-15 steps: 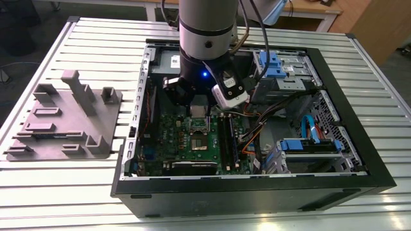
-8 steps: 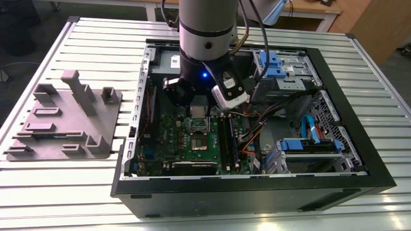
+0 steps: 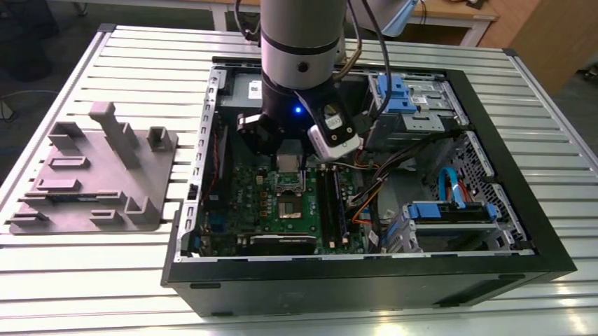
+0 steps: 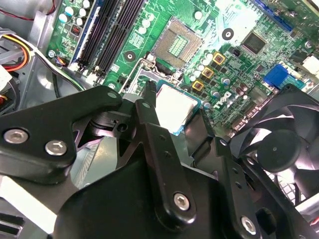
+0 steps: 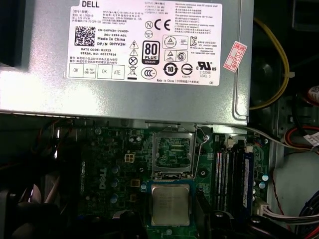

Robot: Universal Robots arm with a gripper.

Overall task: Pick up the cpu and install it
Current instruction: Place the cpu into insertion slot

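Note:
The cpu (image 5: 170,204) is a small silvery square with a green rim. My gripper (image 5: 171,215) is shut on it, and a black finger (image 4: 149,102) presses against each side of the cpu (image 4: 174,107). The chip hangs level a little above the green motherboard (image 4: 239,30), just beside the open socket (image 5: 173,152), whose bare contact field (image 4: 177,45) is uncovered. In the exterior view the arm reaches down into the open computer case (image 3: 523,231), with the cpu (image 3: 288,164) under the wrist.
The grey power supply (image 5: 124,59) rises right behind the socket. Black memory sticks (image 5: 224,174) stand beside it, and a black fan (image 4: 281,149) is close to the fingers. Cables (image 3: 374,196) and blue drive bays (image 3: 402,94) sit at the exterior view's right. A grey fixture plate (image 3: 94,175) lies outside the case.

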